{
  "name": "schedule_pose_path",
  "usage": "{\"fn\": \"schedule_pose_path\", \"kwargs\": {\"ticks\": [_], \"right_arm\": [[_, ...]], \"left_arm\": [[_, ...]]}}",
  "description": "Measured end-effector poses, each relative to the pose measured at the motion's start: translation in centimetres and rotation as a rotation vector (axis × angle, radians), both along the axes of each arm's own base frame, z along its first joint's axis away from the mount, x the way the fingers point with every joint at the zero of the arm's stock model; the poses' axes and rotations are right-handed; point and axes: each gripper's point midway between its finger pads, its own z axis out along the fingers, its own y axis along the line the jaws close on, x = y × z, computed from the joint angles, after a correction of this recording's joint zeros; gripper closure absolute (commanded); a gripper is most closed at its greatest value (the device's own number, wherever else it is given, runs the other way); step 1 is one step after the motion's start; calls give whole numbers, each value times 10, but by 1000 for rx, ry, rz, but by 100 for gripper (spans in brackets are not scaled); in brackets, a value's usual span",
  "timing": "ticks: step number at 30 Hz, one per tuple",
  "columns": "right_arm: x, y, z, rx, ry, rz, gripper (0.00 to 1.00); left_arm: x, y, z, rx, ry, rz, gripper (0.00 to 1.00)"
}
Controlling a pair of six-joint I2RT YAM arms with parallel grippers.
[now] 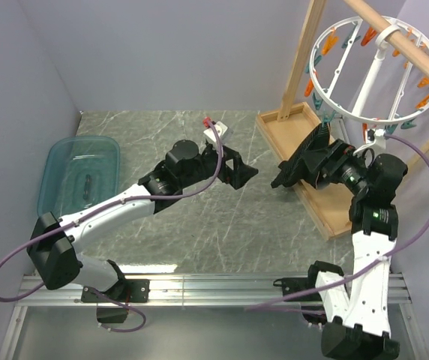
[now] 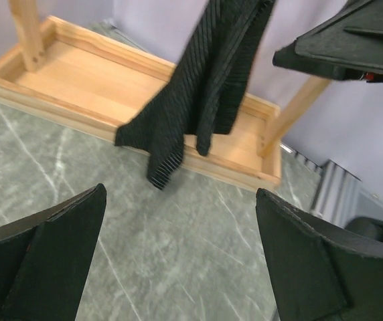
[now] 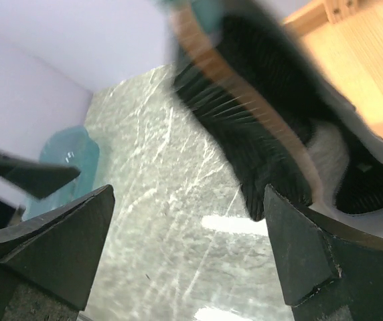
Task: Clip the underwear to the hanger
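The black ribbed underwear (image 1: 310, 146) hangs from the lower rim of the white round hanger (image 1: 349, 112), over the wooden tray. In the left wrist view it (image 2: 205, 87) dangles free above the tray. In the right wrist view it (image 3: 272, 140) is blurred, with a tan-brown band (image 3: 245, 100) across it and a teal clothespin at its top; I cannot tell whether the pin grips it. My left gripper (image 1: 246, 166) is open and empty a little left of the garment, jaws wide (image 2: 181, 267). My right gripper (image 1: 283, 178) is open and empty just right of the garment, jaws wide (image 3: 188, 254).
The wooden rack's tray (image 1: 289, 131) lies under the hanger, its posts rising at the right. A clear teal bin (image 1: 79, 176) sits at the far left. Purple walls close in on the left and back. Orange and teal pins (image 1: 327, 45) dangle round the ring.
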Motion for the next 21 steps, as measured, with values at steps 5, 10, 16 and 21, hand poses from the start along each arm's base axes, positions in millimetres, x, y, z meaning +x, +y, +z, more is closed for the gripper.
{"fn": "schedule_pose_path", "kwargs": {"ticks": [5, 10, 16, 21], "right_arm": [[-20, 12, 6, -134, -79, 61, 2], [-34, 9, 6, -284, -114, 59, 6], [-46, -19, 21, -508, -164, -58, 10], [-54, -52, 35, -665, -192, -217, 12]], "left_arm": [[-12, -1, -1, -15, 25, -63, 3], [-23, -1, 7, -41, 21, -112, 6], [-30, -3, 6, -62, 20, -144, 8], [-32, -5, 14, -87, -5, -162, 8]]}}
